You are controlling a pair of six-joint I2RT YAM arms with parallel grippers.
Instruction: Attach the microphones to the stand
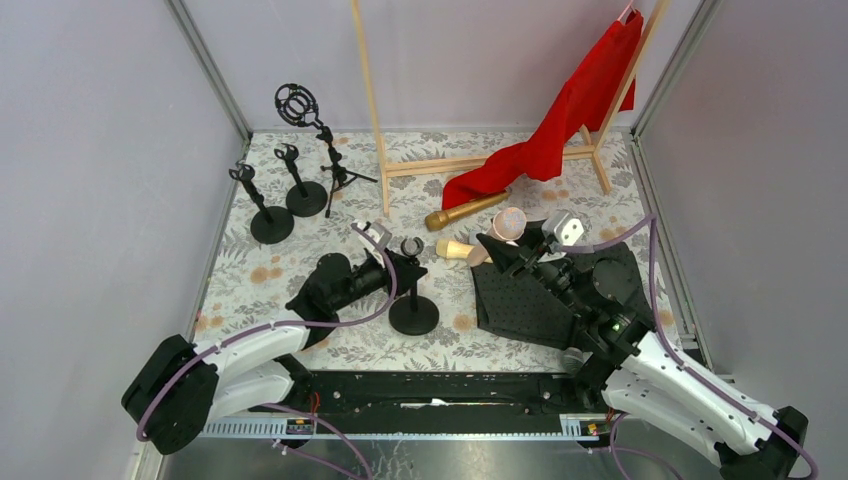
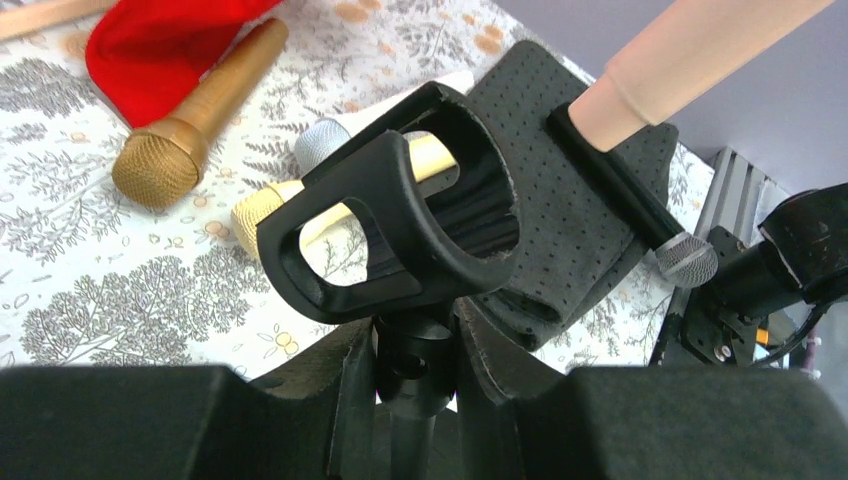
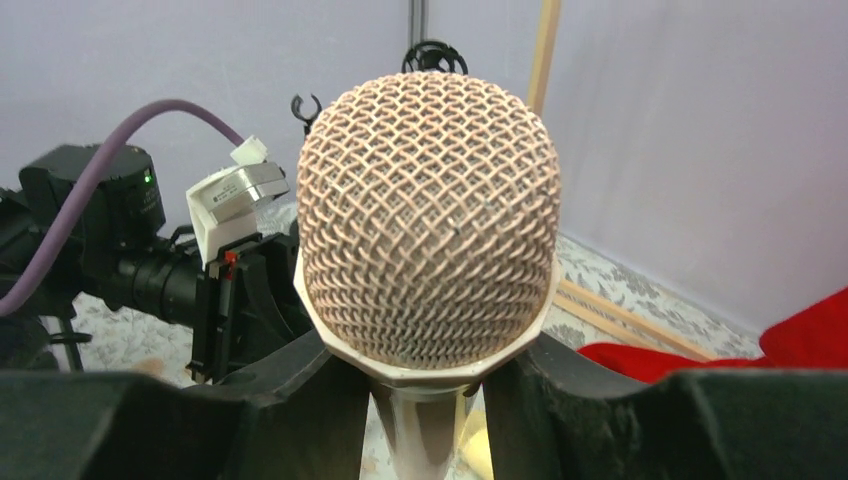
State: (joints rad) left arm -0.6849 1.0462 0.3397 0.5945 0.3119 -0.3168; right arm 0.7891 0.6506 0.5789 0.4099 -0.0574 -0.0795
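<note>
A black stand [image 1: 413, 312] with a round base and an open clip [image 2: 400, 215] stands mid-table. My left gripper [image 1: 398, 268] [image 2: 450, 345] is shut on the stand's post just under the clip. My right gripper [image 1: 497, 251] [image 3: 430, 400] is shut on the pink microphone [image 1: 508, 224] just below its mesh head [image 3: 430, 220], head up. Its pink body [image 2: 690, 50] hangs above and right of the clip, apart from it. The gold microphone [image 1: 465, 211] [image 2: 190, 120], the pale yellow microphone [image 1: 455, 249] [image 2: 262, 205] and a white microphone [image 2: 322, 142] lie on the table behind the clip.
Two more small black stands [image 1: 270, 208] [image 1: 302, 186] and a tripod with a ring mount [image 1: 318, 135] stand at the back left. A wooden rack [image 1: 480, 160] with a red cloth [image 1: 570, 115] is at the back. A black mat [image 1: 545, 300] lies under the right arm, a slim black rod with a silver mesh tip [image 2: 686, 260] on it.
</note>
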